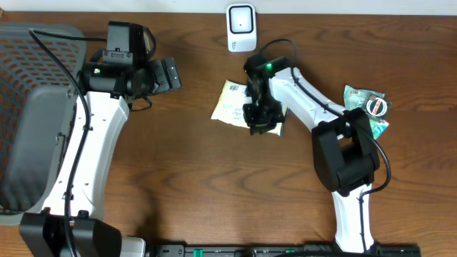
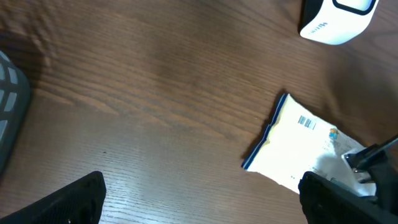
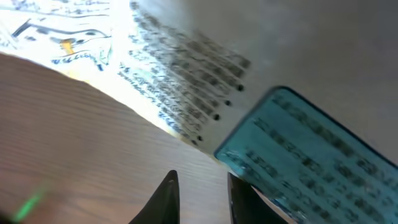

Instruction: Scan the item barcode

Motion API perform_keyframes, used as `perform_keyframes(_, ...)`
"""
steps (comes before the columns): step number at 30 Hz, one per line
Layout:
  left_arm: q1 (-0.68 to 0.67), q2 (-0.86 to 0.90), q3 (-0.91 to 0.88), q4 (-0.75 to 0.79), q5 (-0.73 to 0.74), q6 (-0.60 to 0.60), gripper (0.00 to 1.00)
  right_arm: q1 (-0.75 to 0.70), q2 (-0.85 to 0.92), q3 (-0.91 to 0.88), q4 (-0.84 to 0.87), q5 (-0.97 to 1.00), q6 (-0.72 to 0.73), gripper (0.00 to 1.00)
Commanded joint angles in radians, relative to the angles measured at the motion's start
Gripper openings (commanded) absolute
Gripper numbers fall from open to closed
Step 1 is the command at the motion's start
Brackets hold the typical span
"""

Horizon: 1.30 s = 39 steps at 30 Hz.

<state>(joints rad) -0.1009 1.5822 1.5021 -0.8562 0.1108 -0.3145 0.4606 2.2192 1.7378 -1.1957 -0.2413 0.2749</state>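
Observation:
A pale packet [image 1: 230, 102] lies flat on the wooden table below the white scanner [image 1: 241, 27]. In the left wrist view the packet [image 2: 289, 149] shows a small barcode [image 2: 305, 122] facing up, with the scanner [image 2: 336, 22] beyond it. My right gripper [image 1: 260, 118] hangs over the packet's right end. In the right wrist view its jaws [image 3: 202, 186] stand a narrow gap apart with only bare wood between them. The printed packet [image 3: 180, 68] lies just ahead, and its teal label [image 3: 311, 152] is beside the right finger. My left gripper [image 1: 168, 73] is wide open and empty [image 2: 202, 205], left of the packet.
Green snack packets [image 1: 368, 107] lie at the right beside the right arm. A grey mesh basket [image 1: 36, 107] fills the table's left edge, its corner [image 2: 9, 93] showing in the left wrist view.

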Motion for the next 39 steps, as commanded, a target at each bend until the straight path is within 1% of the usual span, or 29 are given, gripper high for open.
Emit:
perform_keyframes(1,0.001,0.006,0.007,0.001,0.009,0.002,0.98,-0.045,0.008,-0.001,-0.014,0.042,-0.056,0.2)
perform_keyframes(4,0.0,0.006,0.007,0.001,0.01,0.002,0.98,-0.091,0.008,-0.001,-0.024,0.052,-0.076,0.21)
perform_keyframes(7,0.0,0.006,0.007,-0.013,0.024,0.002,0.98,-0.12,0.004,-0.001,-0.025,0.008,-0.167,0.24)
perform_keyframes(10,0.0,0.006,0.007,-0.05,0.055,0.002,0.98,-0.135,-0.022,0.01,-0.041,-0.019,-0.241,0.24)
perform_keyframes(14,0.0,0.006,0.007,-0.021,0.065,0.002,0.98,-0.144,-0.097,0.027,-0.019,-0.034,-0.247,0.24)
perform_keyframes(16,0.0,0.006,0.007,-0.022,0.07,-0.006,0.97,-0.148,-0.153,0.029,0.02,-0.034,-0.238,0.24)
perform_keyframes(19,-0.004,0.013,0.007,-0.018,0.106,-0.07,0.66,-0.148,-0.214,0.029,0.098,-0.034,-0.163,0.24)
perform_keyframes(20,-0.008,0.018,0.007,-0.016,0.11,-0.091,0.53,-0.146,-0.221,0.028,0.121,-0.031,-0.144,0.21)
perform_keyframes(21,-0.016,0.027,0.007,-0.013,0.11,-0.109,0.46,-0.145,-0.223,0.029,0.146,-0.021,-0.118,0.18)
perform_keyframes(22,-0.034,0.048,0.007,-0.001,0.11,-0.111,0.35,-0.145,-0.216,0.027,0.183,0.01,-0.068,0.11)
perform_keyframes(24,-0.057,0.075,0.007,0.013,0.11,-0.111,0.27,-0.146,-0.196,0.026,0.204,0.021,-0.037,0.08)
perform_keyframes(25,-0.071,0.091,0.007,0.022,0.111,-0.114,0.21,-0.146,-0.178,0.026,0.211,0.021,-0.023,0.07)
perform_keyframes(26,-0.084,0.107,0.007,0.032,0.112,-0.115,0.13,-0.146,-0.165,0.026,0.212,0.019,-0.013,0.05)
perform_keyframes(27,-0.095,0.121,0.007,0.043,0.116,-0.12,0.08,-0.146,-0.15,0.026,0.212,0.018,-0.007,0.03)
perform_keyframes(28,-0.108,0.139,0.007,0.058,0.122,-0.13,0.08,-0.146,-0.135,0.026,0.209,0.014,-0.002,0.01)
perform_keyframes(30,-0.13,0.173,0.007,0.094,0.152,-0.134,0.08,-0.146,-0.111,0.026,0.208,0.008,-0.002,0.02)
perform_keyframes(33,-0.16,0.226,0.007,0.161,0.199,-0.136,0.07,-0.152,-0.094,0.026,0.205,-0.014,-0.002,0.04)
perform_keyframes(35,-0.175,0.256,0.007,0.198,0.204,-0.145,0.07,-0.158,-0.094,0.026,0.199,-0.015,-0.002,0.07)
perform_keyframes(37,-0.19,0.293,0.007,0.241,0.208,-0.16,0.07,-0.166,-0.094,0.026,0.197,-0.016,-0.003,0.13)
perform_keyframes(39,-0.199,0.327,0.007,0.281,0.234,-0.163,0.08,-0.173,-0.094,0.026,0.196,-0.016,-0.006,0.27)
